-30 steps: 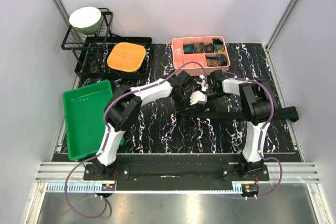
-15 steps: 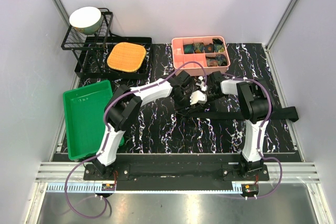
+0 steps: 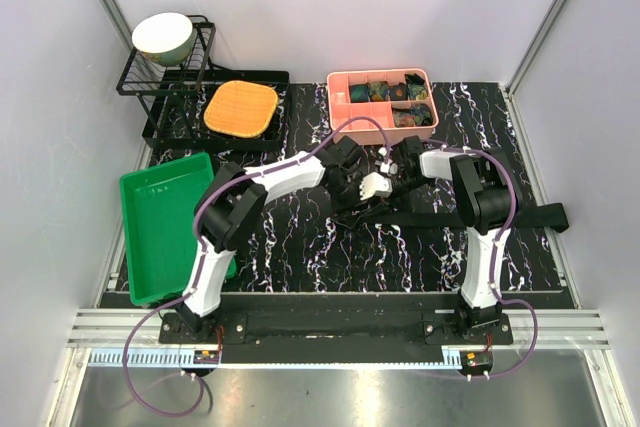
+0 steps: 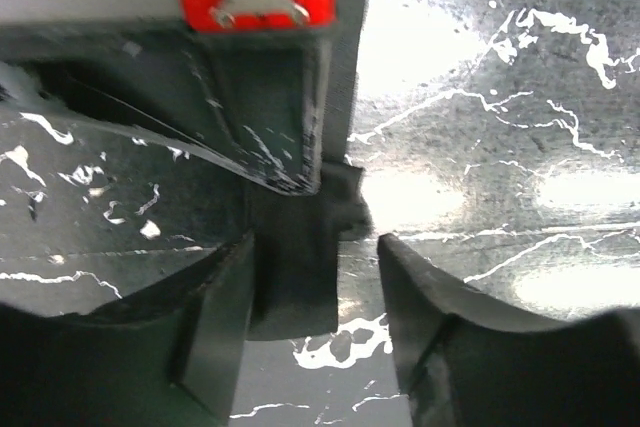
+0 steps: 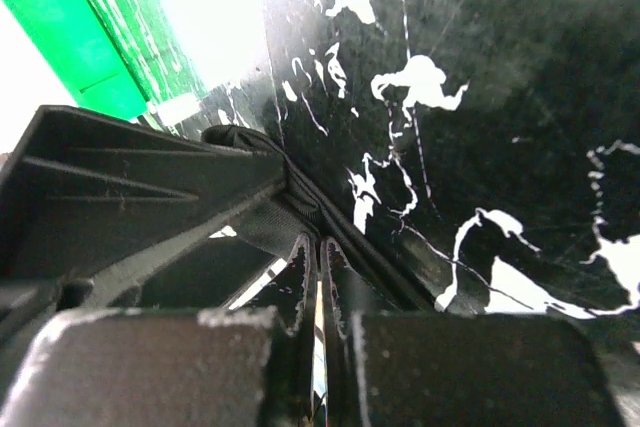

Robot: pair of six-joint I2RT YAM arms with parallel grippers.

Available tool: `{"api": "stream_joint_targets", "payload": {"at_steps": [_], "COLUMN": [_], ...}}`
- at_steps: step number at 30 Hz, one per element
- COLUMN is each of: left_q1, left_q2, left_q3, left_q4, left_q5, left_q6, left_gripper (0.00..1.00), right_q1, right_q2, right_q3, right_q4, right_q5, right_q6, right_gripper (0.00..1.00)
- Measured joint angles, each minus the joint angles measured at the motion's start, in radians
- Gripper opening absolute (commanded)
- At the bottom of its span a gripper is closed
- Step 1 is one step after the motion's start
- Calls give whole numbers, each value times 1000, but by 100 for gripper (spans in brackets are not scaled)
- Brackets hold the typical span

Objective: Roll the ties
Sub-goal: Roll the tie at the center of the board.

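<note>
**A:** While the tie (image 3: 480, 215) lies stretched across the marbled table (image 3: 290, 247), wide end at the right and narrow end near the middle, which step is this?

**B:** The start of the roll, I'd judge. Both grippers meet at the narrow end, where the cloth seems folded into a first small turn.

**A:** And the tools?

**B:** The left gripper (image 4: 320, 327) is spread, with the dark strip lying between its fingers (image 4: 215, 337). The right gripper (image 5: 319, 267) is pressed together right at the fold. Whether it has cloth caught, I cannot tell.

**A:** Next?

**B:** Probably turning that fold toward the wide end while keeping the strip straight, since limp fabric skews easily.

**A:** How does the tie look?

**B:** Plain black, matte and flat. Patterned rolled ties (image 3: 385, 92) sit in the pink organiser (image 3: 334, 107) beyond.
</note>
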Motion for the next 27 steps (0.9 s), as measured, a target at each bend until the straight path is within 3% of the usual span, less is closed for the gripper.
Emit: {"api": "stream_joint_targets", "payload": {"at_steps": [6, 17, 19, 27], "left_q1": [3, -27, -36, -46], "left_q2": [-53, -60, -56, -23], "left_q3": [-87, -104, -101, -51], "left_q4": [65, 121, 124, 114], "left_q5": [-30, -141, -145, -138], "left_q6": [-11, 21, 21, 29], "left_gripper": [71, 71, 67, 32], "right_q1": [0, 0, 0, 1], "right_q2": [13, 13, 13, 13], "right_q3": [22, 23, 23, 26], "right_q4": [-23, -23, -23, -23], "right_q5": [4, -5, -5, -10], "right_q6": [-21, -58, -63, -72], "right_gripper": [0, 0, 0, 1]}}
